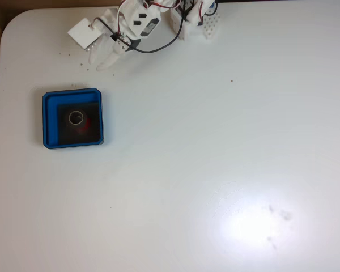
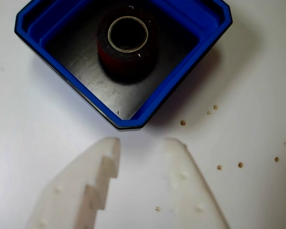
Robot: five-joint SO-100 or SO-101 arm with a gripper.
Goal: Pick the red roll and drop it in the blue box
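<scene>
The red roll lies flat on the black floor inside the blue box, hollow centre facing up. In the wrist view the red roll sits toward the far part of the blue box, whose near corner points at me. My gripper hovers over the table beyond the box in the fixed view, apart from it. Through the wrist camera the gripper is almost shut, its two white fingers just short of the box corner with only bare table between them.
The arm's base and cables stand at the table's top edge in the fixed view. Small brown crumbs are scattered beside the box. The table's rounded left edge borders a brown floor. A bright glare patch lies lower right.
</scene>
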